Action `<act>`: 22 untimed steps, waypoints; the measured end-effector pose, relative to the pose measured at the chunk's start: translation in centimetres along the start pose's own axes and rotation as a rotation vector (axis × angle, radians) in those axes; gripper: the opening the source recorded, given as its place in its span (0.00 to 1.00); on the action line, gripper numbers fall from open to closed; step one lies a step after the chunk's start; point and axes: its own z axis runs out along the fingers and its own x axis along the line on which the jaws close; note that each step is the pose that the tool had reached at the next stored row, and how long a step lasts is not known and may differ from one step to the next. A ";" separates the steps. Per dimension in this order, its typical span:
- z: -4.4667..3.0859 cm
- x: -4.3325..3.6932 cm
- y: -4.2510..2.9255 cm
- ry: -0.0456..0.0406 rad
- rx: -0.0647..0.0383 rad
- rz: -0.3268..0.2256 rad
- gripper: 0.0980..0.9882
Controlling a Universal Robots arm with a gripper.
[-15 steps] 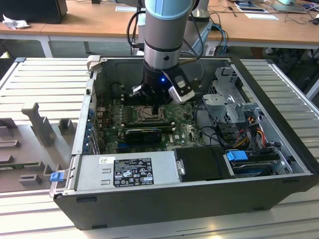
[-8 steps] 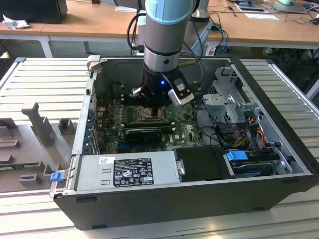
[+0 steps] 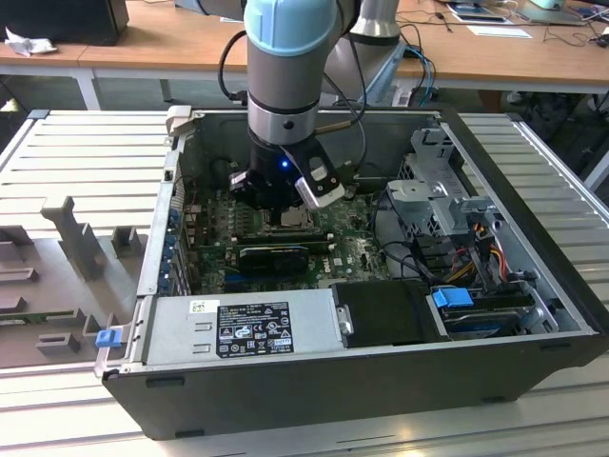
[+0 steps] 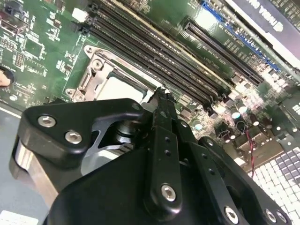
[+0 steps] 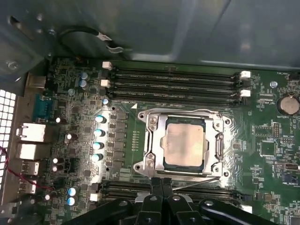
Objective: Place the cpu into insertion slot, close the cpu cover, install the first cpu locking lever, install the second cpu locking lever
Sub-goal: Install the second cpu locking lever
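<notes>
In the first wrist view the cpu [image 5: 184, 143] lies flat in the insertion slot [image 5: 140, 167], its pale metal top showing through the window of the cpu cover [image 5: 157, 140]. The cover lies down flat around the chip. A thin wire locking lever [image 5: 199, 182] runs at a slant along the socket edge nearest my gripper [image 5: 161, 183]. The fingers are shut together with nothing between them, their tips just off that edge. In the second wrist view the gripper [image 4: 161, 93] points down beside the cpu [image 4: 117, 89]. In the exterior view the gripper [image 3: 285, 211] hangs low inside the computer case [image 3: 381, 381].
Long black memory slots [image 5: 173, 82] flank the socket on two sides. A black expansion card [image 3: 276, 255] lies in front of the socket. A power supply [image 3: 247, 328], a drive cage [image 3: 442, 205] and loose cables [image 3: 400, 248] crowd the case. Capacitors [image 5: 99, 138] stand beside the socket.
</notes>
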 end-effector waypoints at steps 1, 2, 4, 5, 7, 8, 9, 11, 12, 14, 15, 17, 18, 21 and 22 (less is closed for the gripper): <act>-0.01 0.02 -0.17 -0.0009 -0.013 0.000 0.01; -0.05 0.04 -0.44 -0.0018 -0.027 0.000 0.01; -0.10 0.07 -0.80 -0.0025 -0.036 0.000 0.01; -0.14 0.10 -1.06 -0.0028 -0.040 0.000 0.01; -0.11 0.41 -1.16 -0.0033 -0.049 0.000 0.01; -0.04 0.57 -1.20 -0.0034 -0.051 -0.001 0.01; 0.06 0.60 -1.31 -0.0037 -0.053 -0.001 0.01; 0.42 0.62 -1.44 -0.0040 -0.055 0.000 0.01; 0.72 0.64 -1.50 -0.0037 -0.056 0.000 0.01; 1.09 0.66 -1.55 -0.0039 -0.056 -0.001 0.01; 1.20 0.77 -1.60 -0.0041 -0.061 -0.001 0.01; 1.24 0.98 -1.64 -0.0051 -0.074 -0.001 0.01; 1.25 1.18 -1.86 -0.0062 -0.090 -0.001 0.01; 2.08 1.57 -2.15 -0.0068 -0.099 -0.001 0.01; 2.24 1.80 -2.24 -0.0074 -0.108 -0.001 0.01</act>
